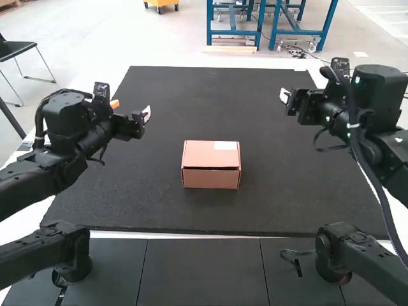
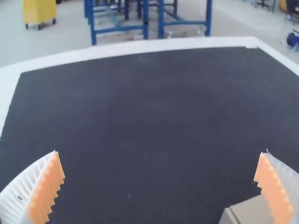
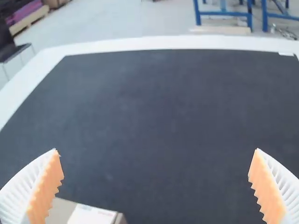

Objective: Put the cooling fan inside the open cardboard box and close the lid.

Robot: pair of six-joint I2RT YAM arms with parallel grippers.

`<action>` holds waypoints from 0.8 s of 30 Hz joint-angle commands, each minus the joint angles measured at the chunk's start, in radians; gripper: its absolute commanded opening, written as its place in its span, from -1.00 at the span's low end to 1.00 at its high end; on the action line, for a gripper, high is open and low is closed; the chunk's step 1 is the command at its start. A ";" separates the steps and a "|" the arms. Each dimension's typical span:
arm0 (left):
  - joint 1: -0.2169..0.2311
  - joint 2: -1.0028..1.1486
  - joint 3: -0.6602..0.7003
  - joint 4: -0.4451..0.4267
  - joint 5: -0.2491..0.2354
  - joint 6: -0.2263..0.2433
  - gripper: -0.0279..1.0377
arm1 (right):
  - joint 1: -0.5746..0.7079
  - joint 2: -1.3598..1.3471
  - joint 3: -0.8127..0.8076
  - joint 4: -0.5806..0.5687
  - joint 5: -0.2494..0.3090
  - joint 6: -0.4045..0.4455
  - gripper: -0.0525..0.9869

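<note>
- At the middle of the mat [image 1: 255, 89] sits the box [image 1: 211, 164]: plain brown cardboard, squat and rectangular, its lid down flat, with a pale label [image 1: 225, 146] near one top corner.
- The mat is black, grainy and matte, and it lies flat on a white table [image 1: 191, 236].
- My left claw [image 1: 131, 109] hangs over the mat's left side, well apart from the box. It is released, with ribbed white fingers [image 2: 18, 196] spread wide and orange saw-toothed pads [image 2: 46, 191] facing inward.
- My right claw [image 1: 288, 101] hangs over the right side, likewise released and well apart from the box.
</note>
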 commanded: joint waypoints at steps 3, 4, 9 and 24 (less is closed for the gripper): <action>0.060 -0.154 -0.109 0.080 0.061 -0.021 0.86 | -0.023 -0.090 -0.143 0.166 0.015 -0.008 0.85; 0.072 -0.185 -0.127 0.084 0.067 -0.020 0.86 | -0.029 -0.104 -0.172 0.194 0.015 -0.006 0.85; 0.112 -0.358 -0.222 0.070 0.105 -0.023 0.85 | -0.085 -0.139 -0.269 0.289 0.014 -0.013 0.85; 0.115 -0.723 -0.391 -0.002 0.126 -0.055 0.85 | -0.189 -0.384 -0.634 0.551 -0.031 -0.051 0.85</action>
